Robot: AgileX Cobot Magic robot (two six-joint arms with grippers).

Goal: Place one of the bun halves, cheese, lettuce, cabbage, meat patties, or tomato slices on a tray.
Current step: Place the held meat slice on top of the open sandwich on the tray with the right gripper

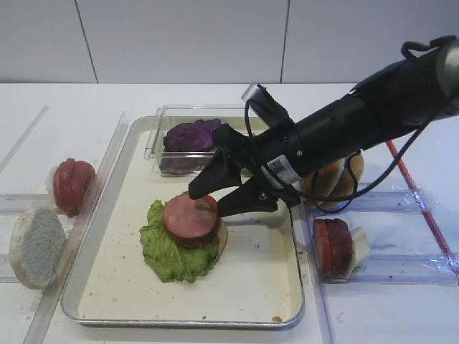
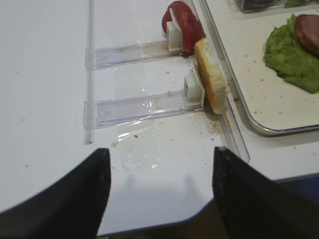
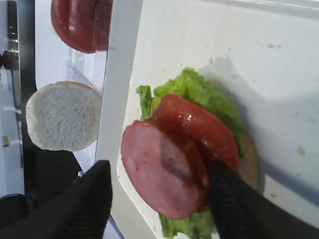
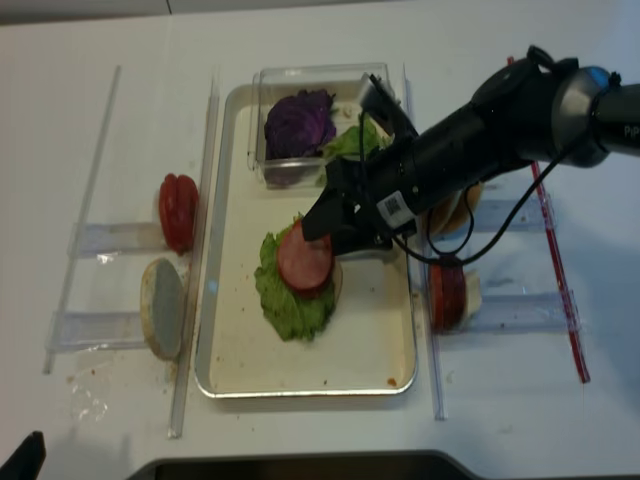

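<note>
I am setting the meat patty (image 3: pixel 162 174) on the tomato slice; right gripper (image 1: pixel 215 197) jaws apart, straddling it. Next: lifting clear.

shiny metal tray (image 1: pixel 215 321), clear plastic box (image 1: pixel 159 140)

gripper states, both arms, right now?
Left gripper: open, holding nothing, over bare table left of the tray.
Right gripper: open, jaws straddling the meat patty on the tomato slice, not clamped on it.
</note>
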